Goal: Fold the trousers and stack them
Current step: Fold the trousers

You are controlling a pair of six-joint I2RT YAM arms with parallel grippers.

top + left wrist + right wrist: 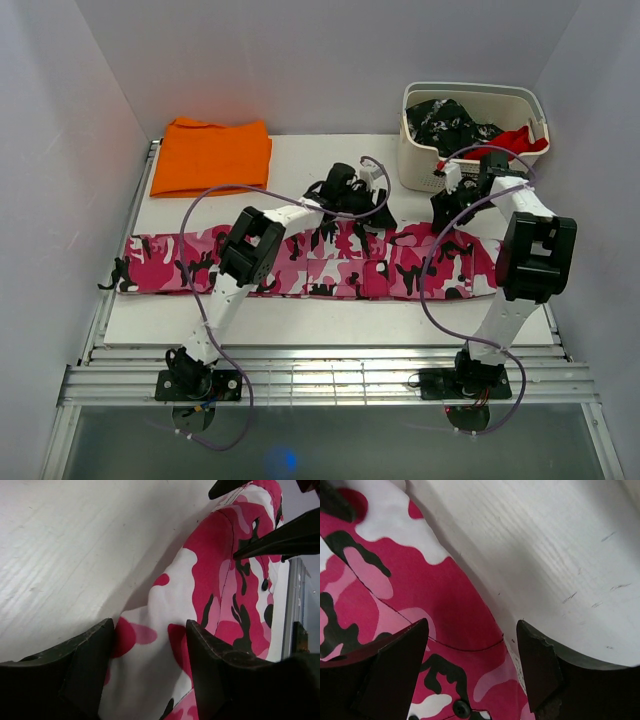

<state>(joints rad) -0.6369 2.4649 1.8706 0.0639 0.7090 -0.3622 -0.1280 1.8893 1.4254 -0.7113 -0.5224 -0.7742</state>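
The trousers [330, 265], in hot pink, pale pink, white and black camouflage, lie flat in a long strip across the white board, left to right. My left gripper [347, 197] is down at their far edge near the middle. In the left wrist view it [150, 662] is open, and the trousers [220, 575] lie between and beyond its fingers. My right gripper [449, 208] is down at the far edge toward the right end. In the right wrist view it [470, 660] is open and straddles the trousers' [445, 605] edge, near a black button [461, 708].
A folded plain orange cloth [212, 155] lies at the back left. A white basket [415, 165] at the back right holds a black-and-white speckled garment [445, 120] and a red cloth [515, 140]. The white board [300, 320] ends at metal rails in front.
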